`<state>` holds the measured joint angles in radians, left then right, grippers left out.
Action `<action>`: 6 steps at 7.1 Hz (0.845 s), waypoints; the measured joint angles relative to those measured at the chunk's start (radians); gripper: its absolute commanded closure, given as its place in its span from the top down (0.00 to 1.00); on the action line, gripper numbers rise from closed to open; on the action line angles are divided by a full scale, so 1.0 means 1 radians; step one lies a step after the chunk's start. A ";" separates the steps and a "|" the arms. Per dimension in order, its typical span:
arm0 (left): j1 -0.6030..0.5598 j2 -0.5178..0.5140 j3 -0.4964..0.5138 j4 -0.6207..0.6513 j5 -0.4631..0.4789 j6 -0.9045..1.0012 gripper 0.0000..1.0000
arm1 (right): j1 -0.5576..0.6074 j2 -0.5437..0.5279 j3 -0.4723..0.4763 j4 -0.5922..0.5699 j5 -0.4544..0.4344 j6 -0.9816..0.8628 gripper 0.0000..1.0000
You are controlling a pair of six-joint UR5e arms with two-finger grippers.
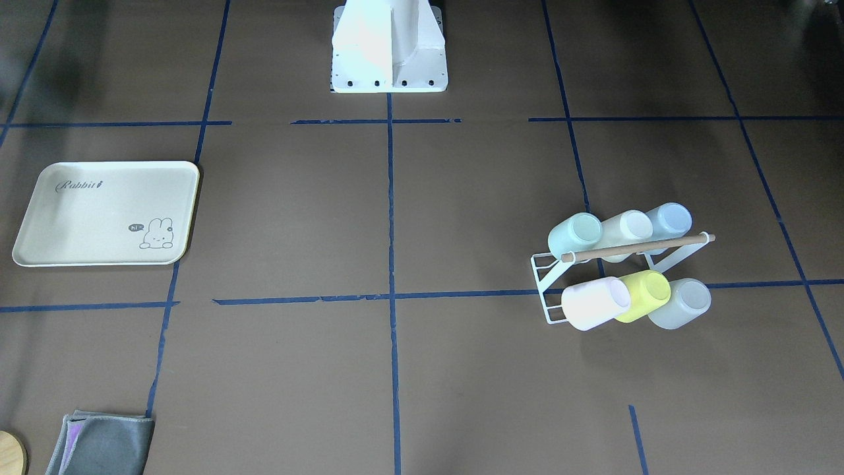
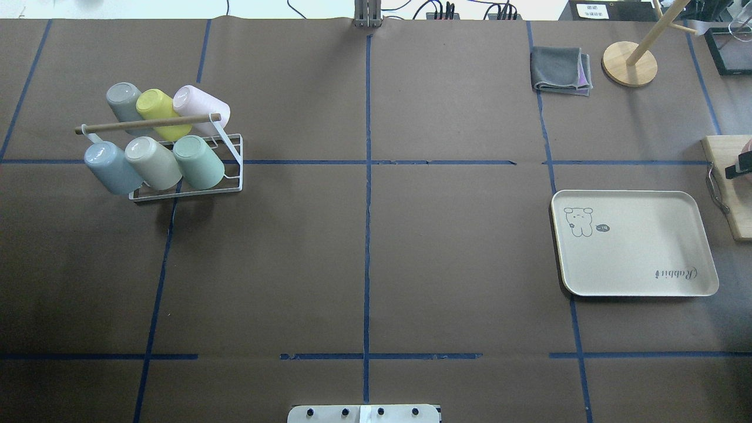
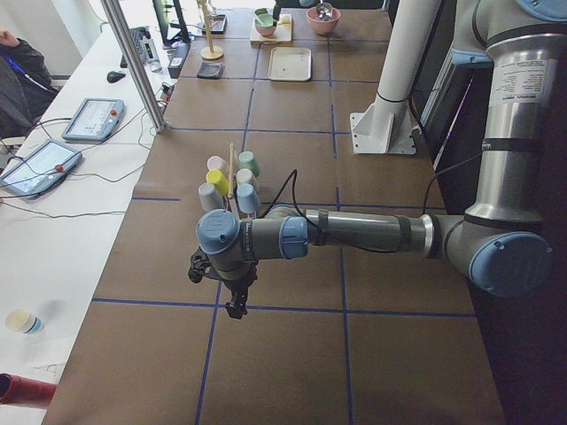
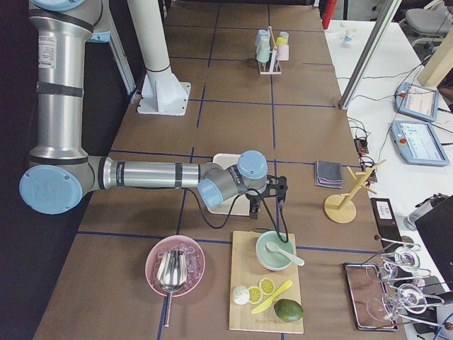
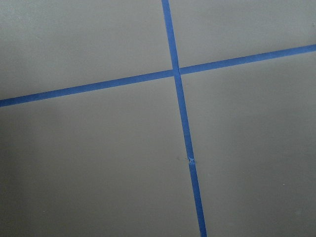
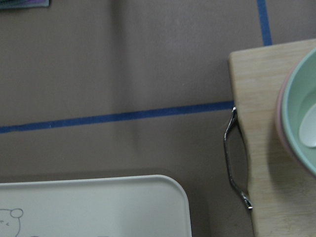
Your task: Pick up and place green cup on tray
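The green cup [image 1: 575, 236] lies tilted on a white wire rack [image 1: 546, 291] with several other pastel cups, at the end of the row nearer the robot; it also shows in the overhead view [image 2: 198, 161]. The cream tray [image 2: 634, 244] with "Rabbit" script lies flat and bare on the other side of the table, and its corner shows in the right wrist view [image 6: 98, 207]. My left gripper [image 3: 236, 307] hangs over bare table well clear of the rack. My right gripper [image 4: 253, 210] hangs beside the tray's outer edge. I cannot tell if either is open or shut.
A yellow-green cup [image 2: 155, 111], a pale blue cup [image 2: 110, 167] and others share the rack. A wooden board [image 6: 276, 148] with a bowl [image 6: 298, 113] lies right beside the tray. A folded grey cloth [image 2: 561, 70] and a wooden stand [image 2: 630, 63] sit at the far right.
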<state>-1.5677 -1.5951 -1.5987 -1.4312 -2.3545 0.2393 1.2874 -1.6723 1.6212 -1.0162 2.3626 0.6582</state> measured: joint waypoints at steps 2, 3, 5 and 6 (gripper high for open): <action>0.000 0.000 -0.002 0.000 0.000 0.000 1.00 | -0.098 -0.026 -0.006 0.031 -0.066 0.047 1.00; 0.000 0.000 -0.003 0.000 0.000 0.000 1.00 | -0.122 -0.036 -0.011 0.034 -0.076 0.051 1.00; 0.000 0.000 -0.007 0.000 0.000 0.000 1.00 | -0.160 -0.045 -0.028 0.036 -0.080 0.052 1.00; 0.000 -0.001 -0.009 0.001 0.000 0.000 1.00 | -0.180 -0.048 -0.035 0.036 -0.080 0.051 1.00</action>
<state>-1.5677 -1.5958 -1.6077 -1.4302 -2.3547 0.2393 1.1076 -1.7199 1.5858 -0.9803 2.2822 0.7096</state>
